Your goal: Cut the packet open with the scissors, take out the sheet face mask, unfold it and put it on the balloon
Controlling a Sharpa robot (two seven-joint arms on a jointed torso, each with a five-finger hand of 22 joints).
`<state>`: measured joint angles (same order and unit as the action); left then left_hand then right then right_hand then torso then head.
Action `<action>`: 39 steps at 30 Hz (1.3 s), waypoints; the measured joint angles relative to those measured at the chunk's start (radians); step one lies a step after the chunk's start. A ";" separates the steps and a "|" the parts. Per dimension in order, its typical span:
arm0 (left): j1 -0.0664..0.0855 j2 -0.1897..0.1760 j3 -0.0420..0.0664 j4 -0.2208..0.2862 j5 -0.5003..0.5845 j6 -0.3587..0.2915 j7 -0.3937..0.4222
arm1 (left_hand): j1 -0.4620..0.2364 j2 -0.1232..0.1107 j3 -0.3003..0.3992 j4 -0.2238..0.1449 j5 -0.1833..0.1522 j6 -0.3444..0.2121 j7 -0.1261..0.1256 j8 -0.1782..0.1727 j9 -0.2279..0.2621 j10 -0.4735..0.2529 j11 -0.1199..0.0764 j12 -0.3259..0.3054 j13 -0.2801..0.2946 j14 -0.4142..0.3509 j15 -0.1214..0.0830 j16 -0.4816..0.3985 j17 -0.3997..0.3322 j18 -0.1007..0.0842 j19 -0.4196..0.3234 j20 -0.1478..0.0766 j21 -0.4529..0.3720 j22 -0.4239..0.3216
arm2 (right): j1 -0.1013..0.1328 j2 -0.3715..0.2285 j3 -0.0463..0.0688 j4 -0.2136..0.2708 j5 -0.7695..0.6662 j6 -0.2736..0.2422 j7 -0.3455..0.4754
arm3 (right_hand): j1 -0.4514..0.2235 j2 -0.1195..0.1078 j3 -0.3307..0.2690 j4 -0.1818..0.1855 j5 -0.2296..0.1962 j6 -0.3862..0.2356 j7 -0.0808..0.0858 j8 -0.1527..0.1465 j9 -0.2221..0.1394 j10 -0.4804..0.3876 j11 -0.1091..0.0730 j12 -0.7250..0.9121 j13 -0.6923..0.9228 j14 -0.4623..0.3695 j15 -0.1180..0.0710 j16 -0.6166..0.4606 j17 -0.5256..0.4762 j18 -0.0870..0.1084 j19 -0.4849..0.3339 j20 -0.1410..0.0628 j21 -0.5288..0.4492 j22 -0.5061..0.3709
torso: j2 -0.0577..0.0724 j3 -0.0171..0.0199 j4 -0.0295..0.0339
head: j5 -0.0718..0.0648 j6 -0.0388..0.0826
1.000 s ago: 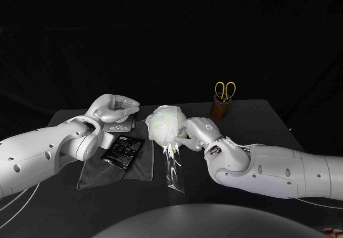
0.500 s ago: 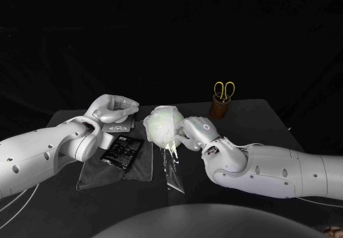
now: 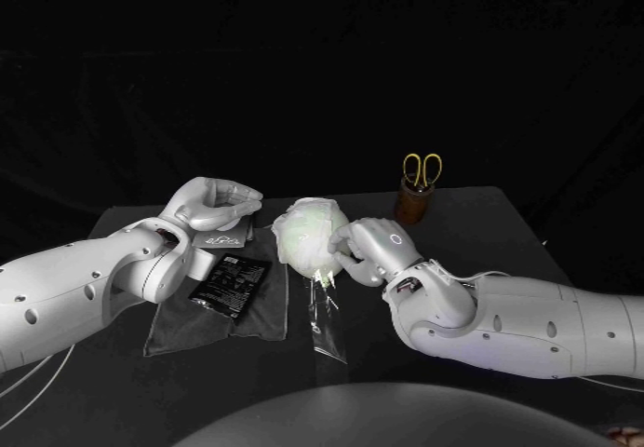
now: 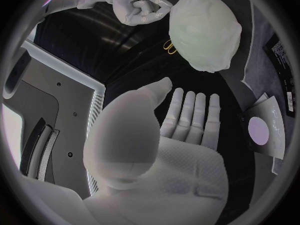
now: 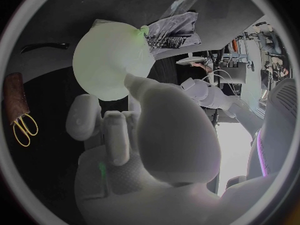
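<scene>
a: where is the sheet mask sitting?
b: it is lying wrinkled over the balloon, which is standing mid-table. a strip of clear film is running from under it toward the robot.
a: and the right hand?
b: it is leaning on the balloon's right side, fingers curling in, thumb tip touching the mask, pinching its edge. against half a second ago it is sitting slightly higher and further right.
a: the left hand?
b: it is hovering just left of the balloon, apart from it, fingers stretching out side by side, thumb apart, holding nothing. it is staying where it was.
a: the rest?
b: the black packet is lying on the grey cloth beside the left arm. the scissors are standing in the brown holder at the back right. neither is shifting.
</scene>
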<state>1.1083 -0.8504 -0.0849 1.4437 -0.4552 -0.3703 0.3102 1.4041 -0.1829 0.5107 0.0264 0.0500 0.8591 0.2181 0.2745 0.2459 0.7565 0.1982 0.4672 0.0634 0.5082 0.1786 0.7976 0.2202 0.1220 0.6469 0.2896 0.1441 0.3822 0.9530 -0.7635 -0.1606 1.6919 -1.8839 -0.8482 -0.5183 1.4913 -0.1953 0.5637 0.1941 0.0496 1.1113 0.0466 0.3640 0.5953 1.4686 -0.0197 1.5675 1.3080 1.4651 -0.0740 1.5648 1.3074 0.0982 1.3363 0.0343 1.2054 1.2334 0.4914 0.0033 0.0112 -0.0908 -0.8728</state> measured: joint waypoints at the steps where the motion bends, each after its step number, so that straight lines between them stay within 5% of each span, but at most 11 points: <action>1: 0.000 0.000 0.000 0.000 0.000 0.001 0.000 | 0.000 0.000 0.000 0.000 0.000 0.000 0.000 0.000 0.000 0.002 -0.002 0.000 0.000 0.002 -0.002 0.000 0.000 0.000 0.000 0.000 0.000 -0.001 | 0.000 -0.011 0.000 0.011 0.009 -0.007 0.008 | -0.005 0.001 0.002 -0.002 0.000 0.000 0.000 0.000 0.000 0.000 0.000 0.000 0.000 0.001 -0.001 -0.001 0.000 0.000 0.000 0.000 0.000 0.000 | 0.000 0.0000 -0.0001 | 0.001 0.000; 6: 0.000 0.000 -0.002 0.002 0.000 0.006 0.002 | 0.000 0.000 0.000 0.000 0.000 0.010 -0.001 0.000 0.000 0.020 -0.005 0.000 0.000 0.015 -0.003 0.000 -0.004 0.000 0.007 0.000 -0.007 -0.009 | 0.006 -0.059 0.000 0.058 0.079 -0.036 0.060 | -0.037 -0.005 0.024 -0.006 0.000 -0.010 0.006 -0.002 0.006 0.000 0.000 -0.002 0.000 0.001 -0.001 0.002 0.000 0.000 -0.007 -0.002 -0.026 -0.021 | -0.001 0.0002 -0.0009 | 0.003 0.000; 9: 0.000 -0.002 -0.003 0.005 0.000 0.010 0.003 | 0.000 0.000 0.003 0.003 0.000 0.014 -0.006 0.001 -0.001 0.036 -0.010 0.000 0.000 0.032 -0.006 0.004 -0.006 0.000 0.012 0.000 -0.010 -0.014 | 0.014 -0.099 0.001 0.091 0.166 -0.055 0.124 | -0.079 -0.007 0.021 -0.001 0.000 -0.062 0.016 -0.030 0.007 -0.001 0.001 -0.031 0.000 0.002 -0.001 0.003 0.000 0.000 -0.036 0.006 -0.061 -0.050 | -0.001 0.0002 -0.0013 | 0.005 0.000; 16: 0.000 -0.006 -0.005 0.015 -0.001 0.018 0.004 | 0.000 0.000 0.014 0.014 0.000 0.021 -0.013 0.004 -0.005 0.084 -0.020 -0.023 0.000 0.086 -0.021 0.006 -0.018 0.000 0.031 -0.001 -0.021 -0.033 | 0.029 -0.155 0.001 0.127 0.416 -0.073 0.260 | -0.193 -0.054 -0.081 0.061 0.011 -0.173 0.079 -0.115 -0.018 -0.004 0.058 -0.074 0.000 0.001 0.046 0.003 0.000 0.000 -0.074 0.034 -0.116 -0.091 | -0.001 0.0006 -0.0022 | 0.008 0.000; 20: -0.001 -0.008 -0.006 0.020 -0.008 0.020 0.005 | 0.000 0.000 0.022 0.022 0.000 0.025 -0.017 0.004 -0.009 0.118 -0.029 -0.056 -0.001 0.151 -0.032 -0.008 -0.028 0.001 0.104 -0.006 -0.002 -0.034 | 0.038 -0.163 0.001 0.128 0.564 -0.055 0.298 | -0.211 -0.061 -0.122 0.076 0.018 -0.183 0.083 -0.128 -0.019 -0.002 0.059 -0.069 -0.001 0.001 0.046 0.002 0.001 0.000 -0.068 0.040 -0.115 -0.085 | -0.001 0.0009 -0.0020 | 0.011 0.000; 24: -0.002 -0.010 -0.007 0.023 -0.037 0.019 0.005 | 0.000 -0.017 0.024 0.023 0.000 0.019 -0.011 0.002 -0.015 0.120 -0.030 -0.090 -0.001 0.194 -0.037 -0.008 -0.029 0.040 0.183 -0.014 0.038 -0.020 | 0.046 -0.159 0.001 0.125 0.697 -0.009 0.311 | -0.214 -0.058 -0.160 0.076 0.018 -0.201 0.089 -0.148 -0.021 -0.003 0.065 -0.020 -0.001 0.001 0.053 0.002 0.001 0.000 -0.033 0.054 -0.065 -0.041 | 0.000 0.0009 -0.0009 | 0.014 0.000; 26: -0.003 -0.011 -0.009 0.024 -0.065 0.016 0.005 | -0.004 -0.026 0.020 0.020 0.000 0.009 -0.009 -0.003 -0.016 0.116 -0.026 -0.099 -0.001 0.194 -0.037 -0.014 -0.030 0.043 0.190 -0.014 0.040 -0.018 | 0.048 -0.155 0.001 0.124 0.753 0.019 0.314 | -0.207 -0.049 -0.175 0.075 0.018 -0.201 0.089 -0.153 -0.021 -0.002 0.066 -0.003 -0.001 0.001 0.053 0.002 0.001 0.000 -0.021 0.057 -0.047 -0.025 | 0.000 0.0009 0.0000 | 0.015 0.000; 31: -0.007 -0.009 -0.010 0.025 -0.147 0.004 0.002 | -0.005 -0.038 -0.023 0.022 0.000 -0.015 -0.011 -0.017 -0.024 0.080 -0.003 -0.139 -0.001 0.123 -0.011 -0.074 -0.052 0.044 0.137 -0.003 0.003 -0.041 | 0.053 -0.149 0.001 0.122 0.836 0.069 0.315 | -0.191 -0.033 -0.195 0.068 0.018 -0.205 0.094 -0.164 -0.021 -0.002 0.067 0.000 0.000 0.001 0.053 0.002 0.001 0.000 -0.009 0.059 -0.023 -0.002 | 0.000 -0.0003 0.0011 | 0.018 0.000; 33: -0.010 -0.006 -0.010 0.024 -0.183 -0.002 0.000 | -0.004 -0.039 -0.044 0.023 0.000 -0.027 -0.009 -0.024 -0.028 0.061 -0.002 -0.157 -0.001 0.091 -0.003 -0.106 -0.065 0.031 0.098 0.001 -0.027 -0.058 | 0.054 -0.148 0.001 0.121 0.858 0.083 0.315 | -0.185 -0.027 -0.198 0.065 0.018 -0.206 0.094 -0.164 -0.021 -0.003 0.068 0.000 0.000 0.000 0.058 0.001 0.001 -0.001 -0.006 0.063 -0.023 0.003 | 0.000 -0.0010 0.0014 | 0.019 0.000; 36: -0.018 0.002 -0.013 0.020 -0.241 -0.015 -0.004 | 0.014 -0.034 -0.106 0.024 0.000 -0.067 -0.016 -0.044 -0.037 0.015 -0.024 -0.201 -0.001 0.036 0.025 -0.175 -0.095 -0.007 0.059 0.001 -0.064 -0.083 | 0.055 -0.146 0.001 0.120 0.885 0.098 0.315 | -0.177 -0.019 -0.203 0.061 0.018 -0.206 0.094 -0.171 -0.021 -0.004 0.071 0.000 0.000 0.001 0.060 -0.001 0.001 -0.001 -0.006 0.063 -0.019 0.004 | 0.000 -0.0015 0.0014 | 0.019 0.000; 39: -0.024 0.012 -0.014 0.011 -0.296 -0.029 -0.011 | 0.051 -0.007 -0.192 0.035 0.000 -0.088 -0.026 -0.060 -0.045 -0.006 -0.037 -0.234 0.000 0.012 0.048 -0.231 -0.118 -0.009 0.059 0.002 -0.073 -0.101 | 0.056 -0.144 0.001 0.121 0.903 0.105 0.318 | -0.171 -0.013 -0.207 0.056 0.024 -0.206 0.094 -0.171 -0.021 -0.002 0.073 0.000 0.000 0.001 0.060 0.002 0.000 -0.001 -0.005 0.063 -0.019 0.008 | 0.000 -0.0016 0.0014 | 0.018 0.000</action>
<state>1.0840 -0.8388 -0.0989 1.4548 -0.7510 -0.3991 0.2987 1.4550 -0.1901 0.3186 0.0618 0.0500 0.7706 0.1925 0.2142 0.2011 0.7507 0.1613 0.2336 0.0634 0.5200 0.2269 0.5665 0.1019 0.1135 0.7057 0.2911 0.0714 0.2814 1.0086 -0.9076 -0.1594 1.8125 -0.9807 -0.7433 -0.2006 1.3200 -0.2086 0.3567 0.2506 0.0733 0.9055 0.1409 0.1930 0.5739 1.4665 0.0538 1.5674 1.3080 1.4663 -0.0140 1.5668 1.3074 0.0972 1.3311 0.0971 1.1868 1.2411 0.4917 0.0016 0.0127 -0.0725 -0.8728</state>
